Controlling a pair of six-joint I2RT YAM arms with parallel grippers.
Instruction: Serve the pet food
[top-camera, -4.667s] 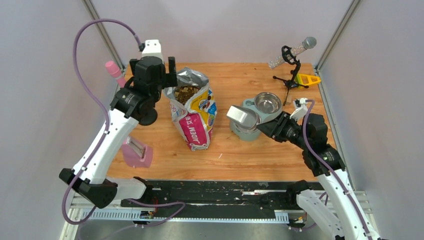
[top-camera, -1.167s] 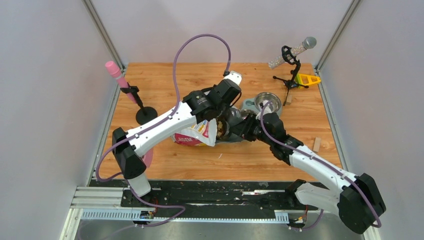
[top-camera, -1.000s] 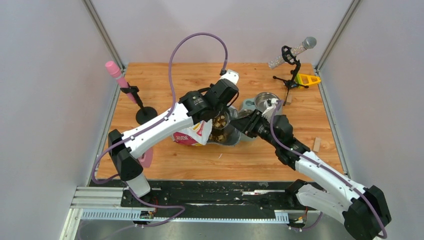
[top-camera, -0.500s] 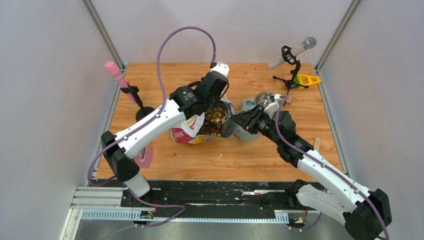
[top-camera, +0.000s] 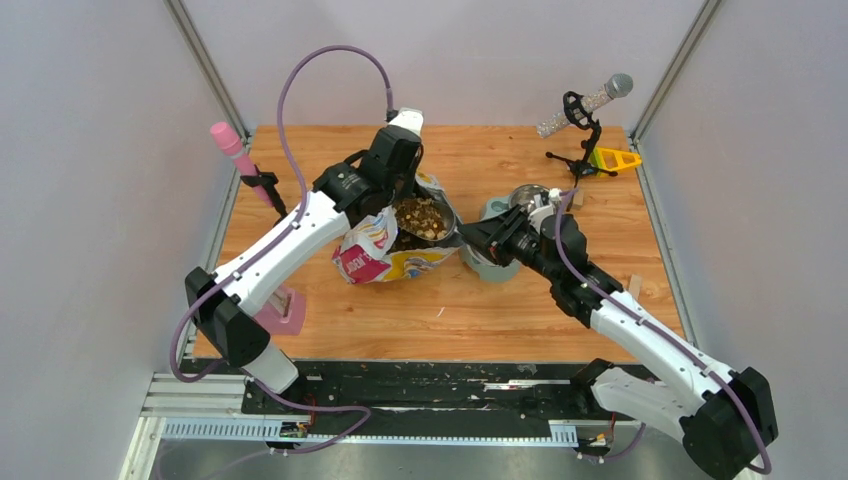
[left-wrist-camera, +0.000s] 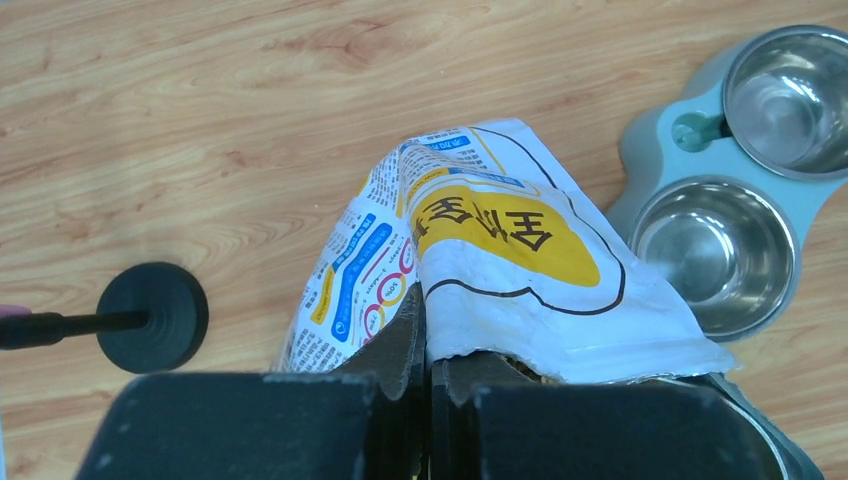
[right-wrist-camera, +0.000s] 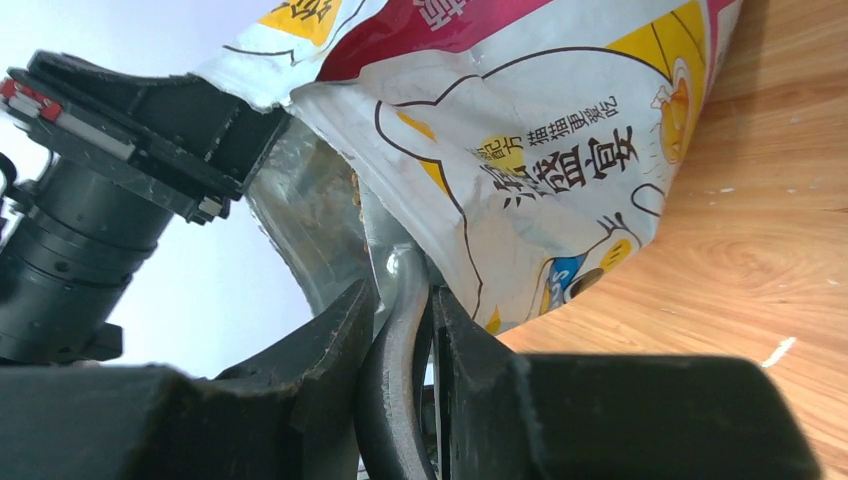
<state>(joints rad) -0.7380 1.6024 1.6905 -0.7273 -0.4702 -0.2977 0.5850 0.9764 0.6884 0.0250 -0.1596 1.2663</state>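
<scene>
While one heap of pet food (top-camera: 420, 215) shows in one tilted bag (top-camera: 385, 262), the outstretched left gripper (left-wrist-camera: 428, 312) pinches its rim tight; the right gripper (right-wrist-camera: 403, 297), reaching leftward, clamps one scoop (right-wrist-camera: 392, 352) by its handle.

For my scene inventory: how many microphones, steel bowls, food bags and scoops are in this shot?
Microphones: 2, the pink microphone and the silver microphone
Steel bowls: 2, the bowl nearer the bag and the other bowl
Food bags: 1, the food bag
Scoops: 1, the scoop
Total: 6
</scene>
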